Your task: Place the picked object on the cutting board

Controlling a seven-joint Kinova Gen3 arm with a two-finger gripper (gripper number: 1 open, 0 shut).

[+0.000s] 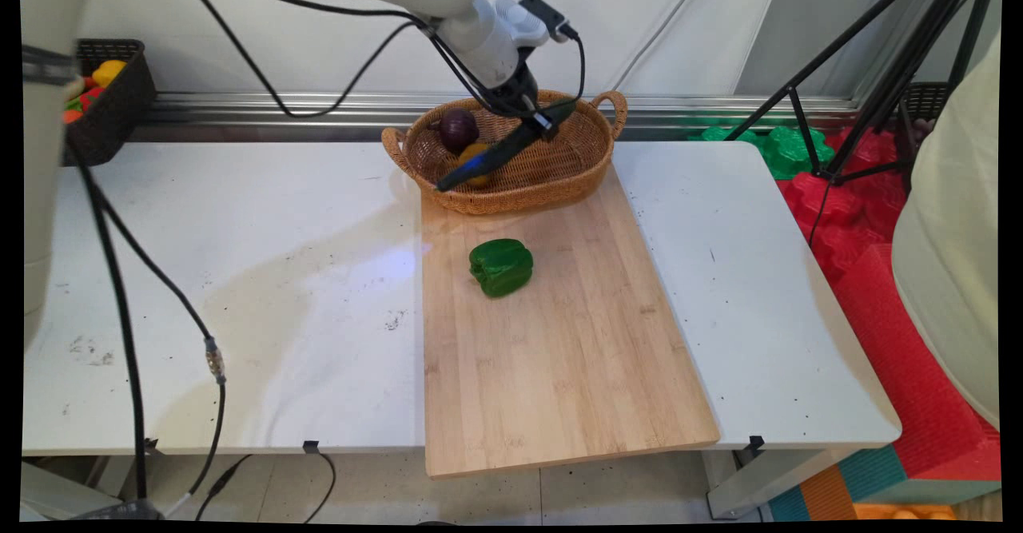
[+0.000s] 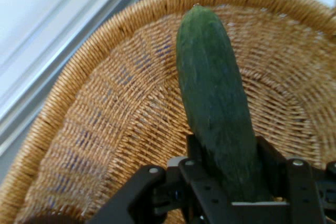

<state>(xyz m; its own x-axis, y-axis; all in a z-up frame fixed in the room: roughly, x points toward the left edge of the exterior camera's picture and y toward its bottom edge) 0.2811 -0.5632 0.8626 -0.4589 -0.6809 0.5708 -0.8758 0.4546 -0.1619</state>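
The cucumber (image 2: 215,103) is pinched by the gripper (image 2: 226,182) over the wicker basket (image 1: 559,181); it's best kept clear of the red onion (image 1: 458,128) and lifted gently out

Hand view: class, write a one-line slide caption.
End effector shut on a dark green cucumber above a woven wicker basket.
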